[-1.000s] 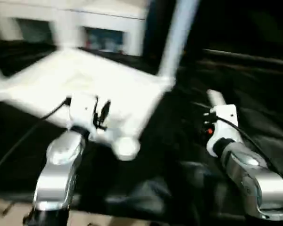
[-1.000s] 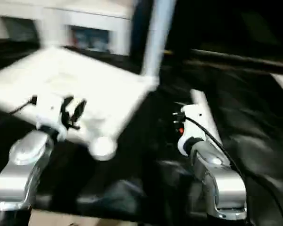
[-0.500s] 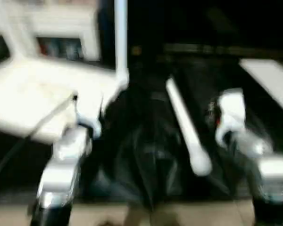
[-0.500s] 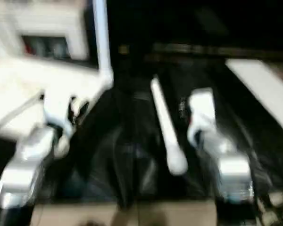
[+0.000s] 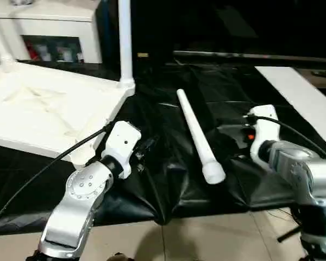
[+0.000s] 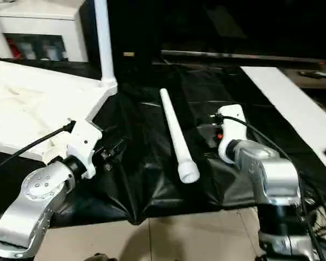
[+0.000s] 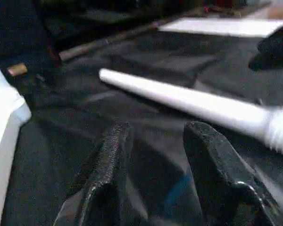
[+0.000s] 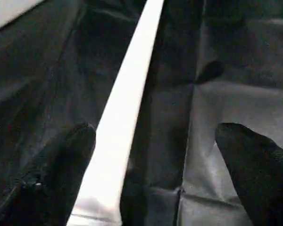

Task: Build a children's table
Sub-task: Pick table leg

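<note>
a: where's the table top?

b: upside down at the left edge of the black sheet, ribbed underside up, two legs standing in its far corner sockets.

a: and the loose leg?

b: lying on the middle of the sheet, wide threaded end toward the near edge.

a: the claws?

b: left gripper hangs by the top's near corner, fingers narrowly apart, empty. right gripper is spread wide just beside the leg, gripping nothing. a flat white board runs along the sheet's right edge; a white cabinet stands behind.
</note>
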{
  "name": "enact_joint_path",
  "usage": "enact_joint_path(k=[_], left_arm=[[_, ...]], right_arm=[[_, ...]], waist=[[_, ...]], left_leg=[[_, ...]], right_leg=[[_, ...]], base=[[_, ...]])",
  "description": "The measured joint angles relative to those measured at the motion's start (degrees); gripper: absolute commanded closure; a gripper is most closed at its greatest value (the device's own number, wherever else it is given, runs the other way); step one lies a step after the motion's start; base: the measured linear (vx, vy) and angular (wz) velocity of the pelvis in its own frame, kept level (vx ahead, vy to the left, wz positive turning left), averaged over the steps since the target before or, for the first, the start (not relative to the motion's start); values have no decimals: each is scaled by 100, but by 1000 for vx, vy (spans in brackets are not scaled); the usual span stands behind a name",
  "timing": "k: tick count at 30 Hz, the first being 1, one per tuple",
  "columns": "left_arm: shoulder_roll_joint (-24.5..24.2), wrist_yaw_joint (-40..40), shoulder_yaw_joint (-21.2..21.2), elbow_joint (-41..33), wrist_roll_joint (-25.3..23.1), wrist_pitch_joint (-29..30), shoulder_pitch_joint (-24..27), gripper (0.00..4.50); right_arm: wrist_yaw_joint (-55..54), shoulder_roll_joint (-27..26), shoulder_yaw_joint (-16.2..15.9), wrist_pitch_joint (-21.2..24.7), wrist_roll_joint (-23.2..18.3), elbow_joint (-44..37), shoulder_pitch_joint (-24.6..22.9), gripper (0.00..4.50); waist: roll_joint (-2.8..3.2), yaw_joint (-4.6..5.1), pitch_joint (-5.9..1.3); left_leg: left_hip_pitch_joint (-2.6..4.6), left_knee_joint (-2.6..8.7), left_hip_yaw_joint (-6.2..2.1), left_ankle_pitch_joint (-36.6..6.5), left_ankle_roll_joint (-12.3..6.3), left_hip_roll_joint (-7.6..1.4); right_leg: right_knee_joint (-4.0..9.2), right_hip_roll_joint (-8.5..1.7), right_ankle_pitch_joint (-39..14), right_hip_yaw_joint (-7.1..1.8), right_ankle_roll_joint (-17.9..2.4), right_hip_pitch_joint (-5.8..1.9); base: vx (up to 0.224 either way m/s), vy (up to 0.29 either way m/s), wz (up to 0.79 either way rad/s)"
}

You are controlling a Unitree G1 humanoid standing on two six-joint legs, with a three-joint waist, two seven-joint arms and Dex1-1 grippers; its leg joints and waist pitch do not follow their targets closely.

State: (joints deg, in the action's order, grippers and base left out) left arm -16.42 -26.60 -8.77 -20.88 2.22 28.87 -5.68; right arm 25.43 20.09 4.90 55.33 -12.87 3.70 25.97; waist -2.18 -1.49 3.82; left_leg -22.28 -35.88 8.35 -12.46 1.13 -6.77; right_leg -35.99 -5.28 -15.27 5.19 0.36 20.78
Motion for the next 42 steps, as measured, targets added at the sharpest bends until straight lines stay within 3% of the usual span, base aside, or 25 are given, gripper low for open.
enact_joint_path(k=[8,10,15,26,30,40,42], left_arm=[[-723,-1001,-491,-466,420,719,277,237],[-752,-1032,-499,-482,444,793,277,237],[-775,-1032,-505,-536,461,877,250,237],[-821,-1006,-494,-602,518,1073,131,237],[-817,-950,-489,-601,532,1072,64,237],[-813,-933,-301,-598,657,1122,-141,237],[-670,-884,-147,-578,810,1313,-227,210]], right_arm=[[266,-261,-748,-625,332,1877,958,4],[384,-395,-775,-654,330,2184,1097,4],[382,-440,-1199,-638,620,3097,1590,4],[433,-406,-1197,-289,665,4072,2166,101],[418,-407,-1087,-287,646,4270,2201,132],[444,-388,-733,-322,439,4531,2413,204],[464,-359,-619,-373,389,4543,2400,219]], waist=[[-19,-28,12],[-24,-51,17],[-50,-79,32],[-126,-75,36],[-133,-101,32],[-139,-151,27],[-139,-175,28]], left_leg=[[2,-3,44,5,8,-3],[2,-2,53,4,8,-8],[0,-2,106,5,9,-12],[4,-4,185,21,20,-14],[3,-3,198,92,-67,-26],[-10,30,224,103,-53,-152],[-10,38,233,113,-34,-168]], right_leg=[[15,-16,10,-15,-18,16],[15,-16,12,-20,-20,18],[7,-16,49,-66,-84,19],[2,-16,160,-140,-172,52],[-15,-12,282,-143,-148,62],[-17,84,307,-129,-73,117],[-19,98,307,-129,-74,125]], base=[[0,0,0],[0,0,0],[0,0,0],[0,0,0],[0,0,0],[38,-25,-3],[0,0,0]])
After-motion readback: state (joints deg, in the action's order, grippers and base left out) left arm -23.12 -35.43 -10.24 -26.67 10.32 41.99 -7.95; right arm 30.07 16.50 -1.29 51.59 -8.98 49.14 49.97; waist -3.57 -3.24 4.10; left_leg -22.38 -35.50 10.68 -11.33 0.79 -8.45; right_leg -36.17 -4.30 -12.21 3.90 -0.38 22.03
